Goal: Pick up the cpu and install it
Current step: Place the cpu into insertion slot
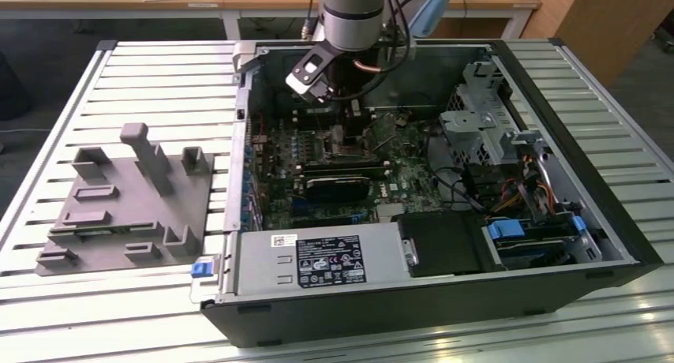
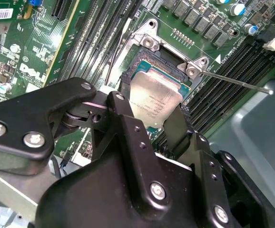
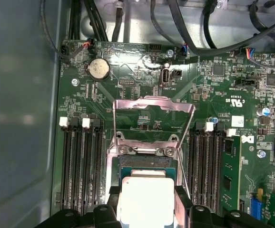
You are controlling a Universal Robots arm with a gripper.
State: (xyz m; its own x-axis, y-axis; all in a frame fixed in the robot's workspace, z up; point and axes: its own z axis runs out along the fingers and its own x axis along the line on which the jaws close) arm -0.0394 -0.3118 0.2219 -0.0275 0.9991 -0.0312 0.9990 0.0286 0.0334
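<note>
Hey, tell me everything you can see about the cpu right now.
The cpu is a small, thin square chip with a silvery-grey metal top, faint print on it and pale edges. It lies flat, level with the board, over the open socket, whose metal frame is swung up. The gripper is shut on it, its black fingers pressing two opposite edges. Whether it is seated in the socket or just above it cannot be told.
</note>
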